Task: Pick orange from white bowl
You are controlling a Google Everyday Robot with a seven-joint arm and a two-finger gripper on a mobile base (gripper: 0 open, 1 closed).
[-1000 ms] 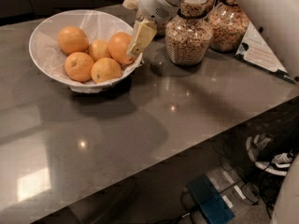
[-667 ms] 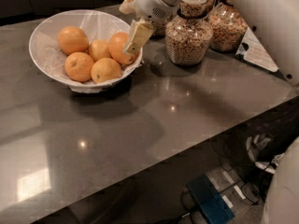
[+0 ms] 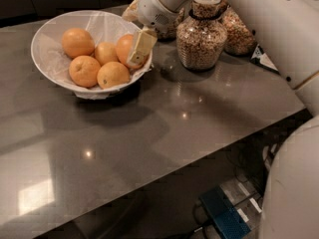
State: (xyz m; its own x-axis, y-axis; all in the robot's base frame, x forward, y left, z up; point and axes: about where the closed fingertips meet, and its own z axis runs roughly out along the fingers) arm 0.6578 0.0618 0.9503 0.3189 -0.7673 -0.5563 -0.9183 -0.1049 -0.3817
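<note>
You have the wide, round, shallow white bowl [image 3: 46, 66], lined with crinkled translucent wrap, standing at the far left of the glossy grey-brown table top [image 3: 189, 128], with all five fruits lying inside it. The one you want, the large, slightly oval, deep-coloured orange [image 3: 123, 46], sits at the bowl's right side, close under the rim that faces the jars. It touches a smaller, paler yellow-orange fruit [image 3: 105, 53] on its left. A rounder orange [image 3: 78, 42] lies at the back left of the bowl, and two more, one [image 3: 84, 70] at the front left and one [image 3: 113, 74] at the front right, lie near the front wall. Your gripper [image 3: 140, 49] reaches down from the white arm [image 3: 164, 4] at the top of the view. Its cream-coloured tip lies over the right flank of the large orange, just inside the bowl's right rim and hiding part of the fruit's skin. You cannot tell from this view whether the gripper is spread or closed, nor whether it has any hold on the fruit. Just to the right of the bowl stands a round glass jar of brown grain [image 3: 201, 39], with a second such jar [image 3: 238, 31] behind it to the right. A blue flat object [image 3: 224, 217] lies on the floor beyond the table's near edge.
</note>
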